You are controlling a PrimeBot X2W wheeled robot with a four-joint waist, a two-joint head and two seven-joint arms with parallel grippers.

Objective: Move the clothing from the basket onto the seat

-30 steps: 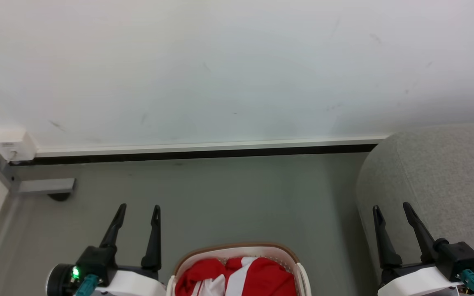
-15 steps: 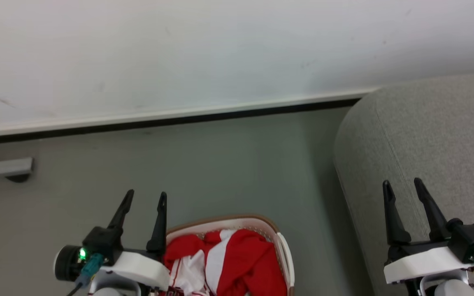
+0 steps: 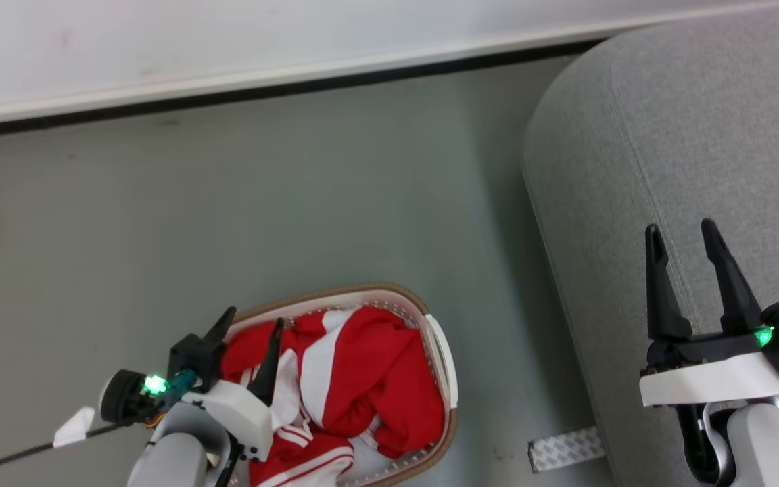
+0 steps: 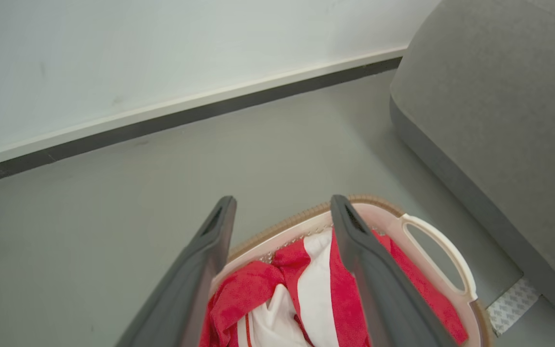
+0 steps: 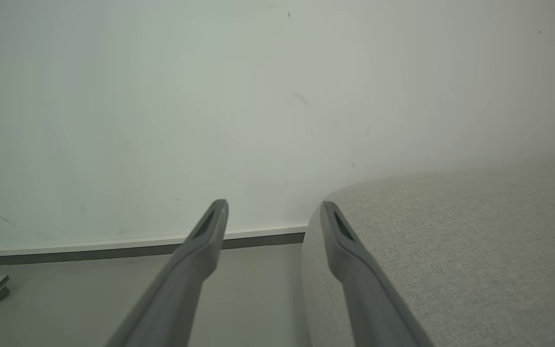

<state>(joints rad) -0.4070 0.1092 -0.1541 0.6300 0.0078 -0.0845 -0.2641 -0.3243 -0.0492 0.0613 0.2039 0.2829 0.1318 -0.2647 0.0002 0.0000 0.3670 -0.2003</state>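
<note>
In the reach, your left tool (image 3: 252,320), jaws apart and empty, hovers over the clothing (image 3: 376,365) heaped in the basket (image 3: 335,292), right tool (image 3: 680,231) likewise spread above the sofa (image 3: 700,135); next, lower, pinch a fold, carry it right.

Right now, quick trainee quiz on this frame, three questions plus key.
1. True or false: the clothing lies inside the basket.
2. The left jaws are: A) shut on the clothing, B) open above the basket, C) shut and empty.
3. In the head view, on which side of the basket is the seat?

Key: 1 true; 2 B; 3 right.
</note>
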